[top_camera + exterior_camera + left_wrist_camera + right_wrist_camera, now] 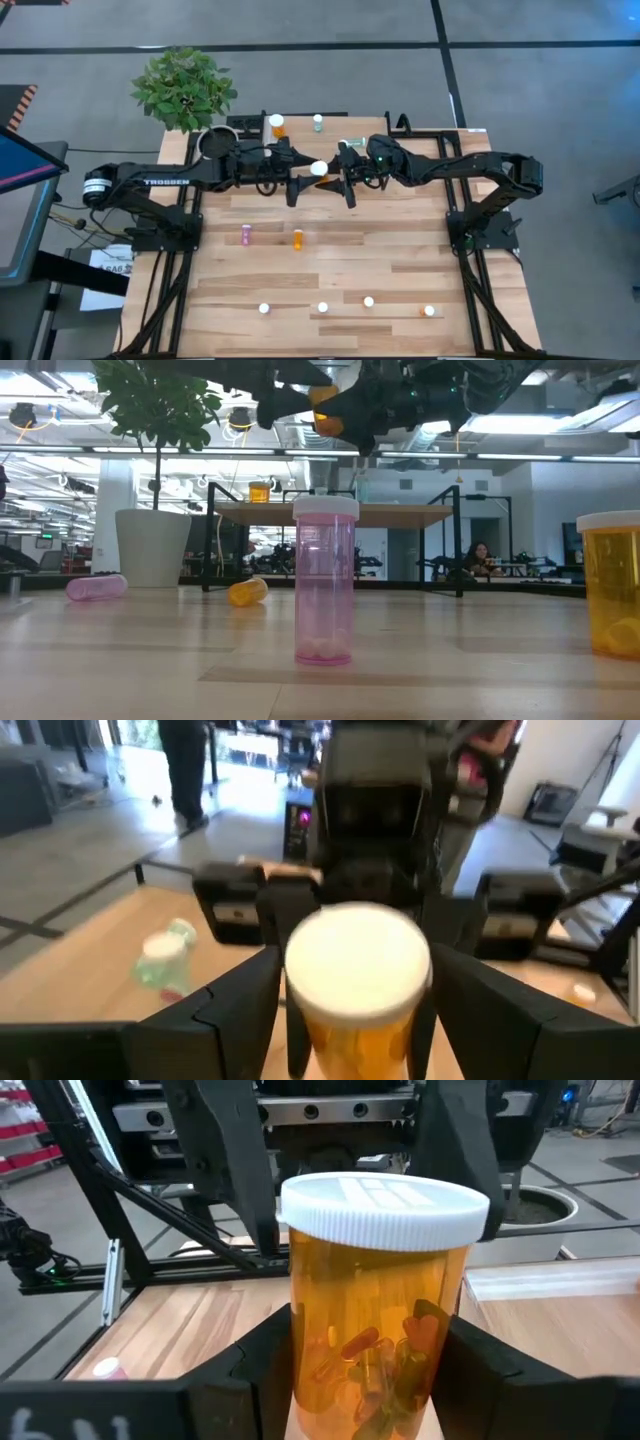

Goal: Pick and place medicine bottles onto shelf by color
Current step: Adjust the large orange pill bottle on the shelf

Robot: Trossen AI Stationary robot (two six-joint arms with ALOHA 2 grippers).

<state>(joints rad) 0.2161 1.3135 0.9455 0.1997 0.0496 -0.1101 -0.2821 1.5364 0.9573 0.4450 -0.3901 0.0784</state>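
Note:
An orange medicine bottle with a white cap hangs upright in the air over the shelf, between both grippers. My right gripper reaches in from the table's right and is shut on its body. My left gripper reaches in from the left, its fingers closed against the bottle's top. On the shelf stand an orange bottle and a teal one. A second teal bottle lies there on its side. My left gripper has the bottle's white cap between its two fingers, coming level from the table's left. The bottle stands upright in the gap, clear of the shelf. My right gripper pinches the bottle's orange body below the cap between its two fingers, level from the table's right. The bottle sits upright, cap up, lifted clear.
On the table lie a pink bottle and an orange one. Several bottles stand along the near edge, among them a pink one and an orange one. A potted plant stands at the far left.

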